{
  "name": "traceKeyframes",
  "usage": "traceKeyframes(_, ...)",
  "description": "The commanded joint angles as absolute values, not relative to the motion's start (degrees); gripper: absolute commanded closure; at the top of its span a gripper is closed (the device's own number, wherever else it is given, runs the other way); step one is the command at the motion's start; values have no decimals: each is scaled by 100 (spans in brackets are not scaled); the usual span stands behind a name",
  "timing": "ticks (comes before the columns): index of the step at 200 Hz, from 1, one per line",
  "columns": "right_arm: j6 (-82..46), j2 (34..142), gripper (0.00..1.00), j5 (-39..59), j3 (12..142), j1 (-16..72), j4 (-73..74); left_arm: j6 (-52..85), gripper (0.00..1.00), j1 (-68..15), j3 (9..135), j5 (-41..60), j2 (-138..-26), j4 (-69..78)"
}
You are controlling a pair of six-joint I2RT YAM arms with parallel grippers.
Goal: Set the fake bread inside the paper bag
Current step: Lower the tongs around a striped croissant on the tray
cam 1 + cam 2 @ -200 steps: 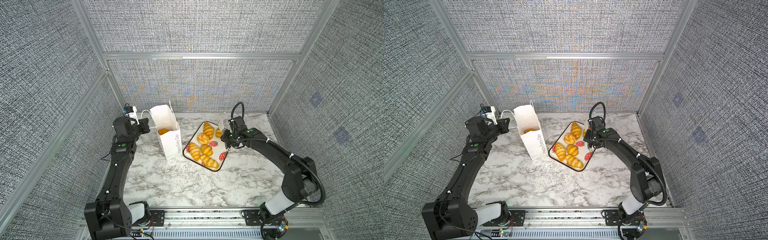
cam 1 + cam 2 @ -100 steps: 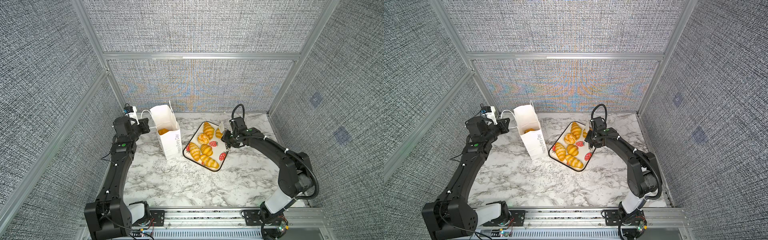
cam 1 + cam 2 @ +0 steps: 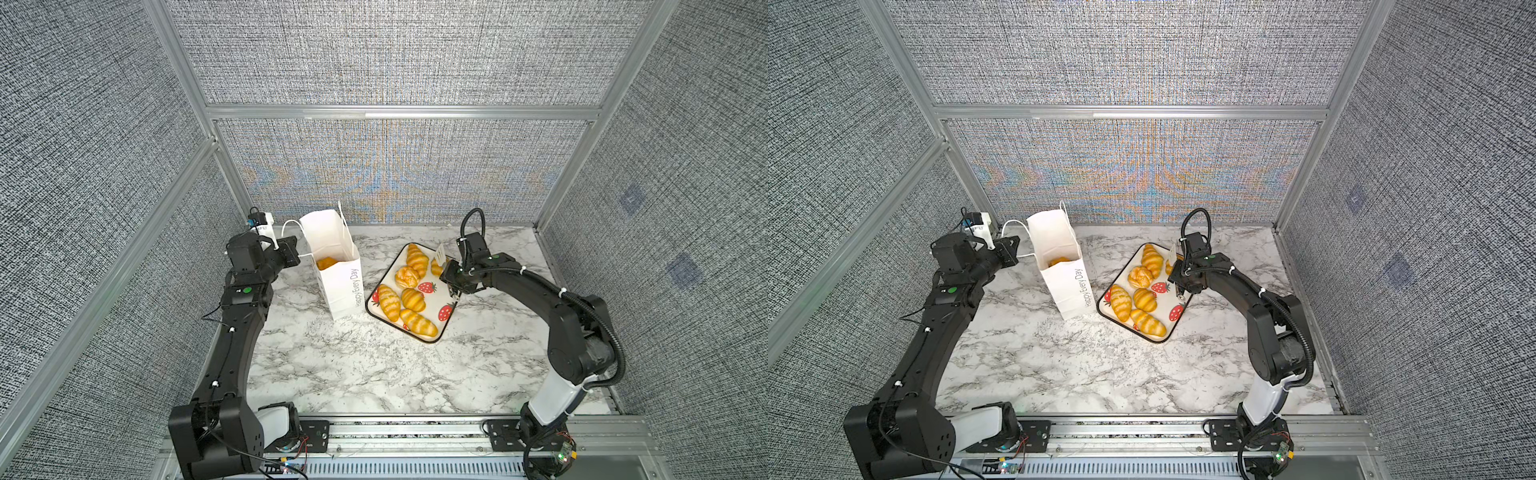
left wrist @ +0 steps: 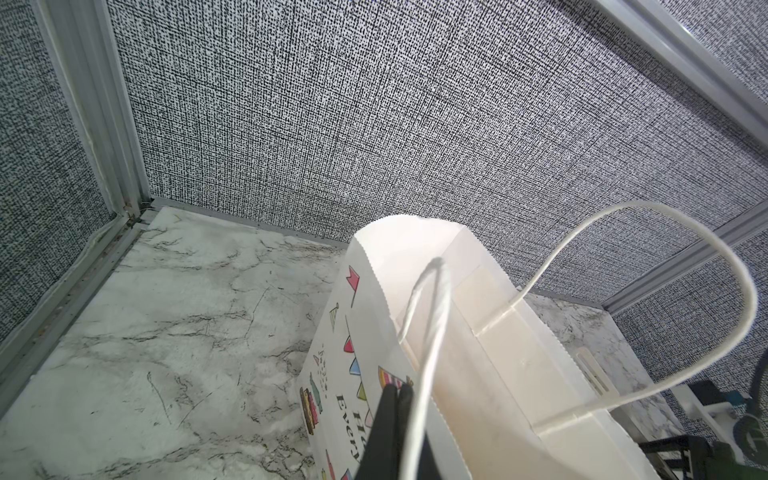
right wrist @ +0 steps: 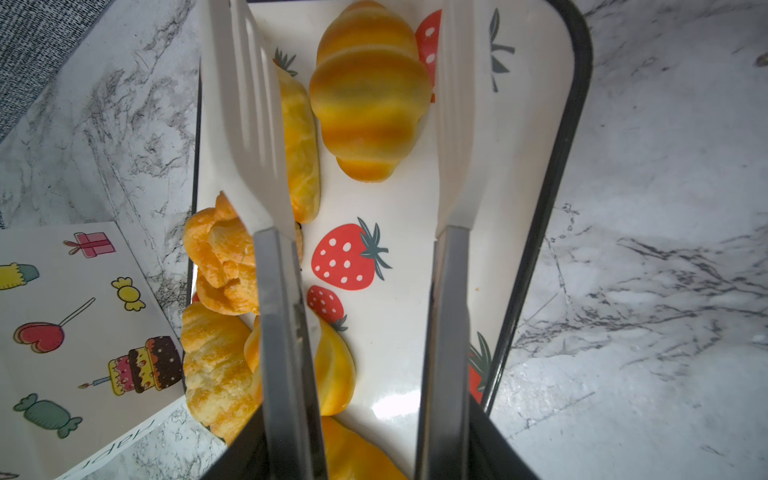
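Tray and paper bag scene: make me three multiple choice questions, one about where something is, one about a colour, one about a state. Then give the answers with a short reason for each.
1. In both top views, where is the tray relative to the paper bag?
A. Behind it, against the back wall
B. Beside it, on the right arm's side
C. Underneath it

2. What colour is the tray's rim?
A. Black
B. Red
C. Blue

3. How is the right gripper set?
A. Shut tight, fingers touching each other
B. Out of sight in every view
C. Open, fingers apart over the tray

Answers:
1 B: the tray lies to the right of the bag in both top views.
2 A: a black band edges the cream surface.
3 C: the right wrist view shows the white fingers standing well apart above the tray.
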State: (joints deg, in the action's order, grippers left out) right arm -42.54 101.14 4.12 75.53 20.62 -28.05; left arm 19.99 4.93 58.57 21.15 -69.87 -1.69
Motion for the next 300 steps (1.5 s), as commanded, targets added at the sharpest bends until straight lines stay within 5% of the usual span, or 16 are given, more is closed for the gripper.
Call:
traceKeyframes(1, -4203, 10175, 48, 479, 7628, 2058, -2741, 2015, 100, 498, 5841, 2167, -6993, -9)
traceKeyframes(183, -4100, 10730, 48, 545, 7867, 2060, -2798, 2021, 100, 511, 5827, 2179, -7013, 0)
traceKeyframes(240, -4111, 10460, 65, 470, 7728, 2062, -2786, 2021, 100, 521, 5827, 2184, -7013, 0)
traceKeyframes(300, -4148, 10049, 70, 485, 7536, 2060, -2667, 2035, 100, 527, 5828, 2188, -7021, 1)
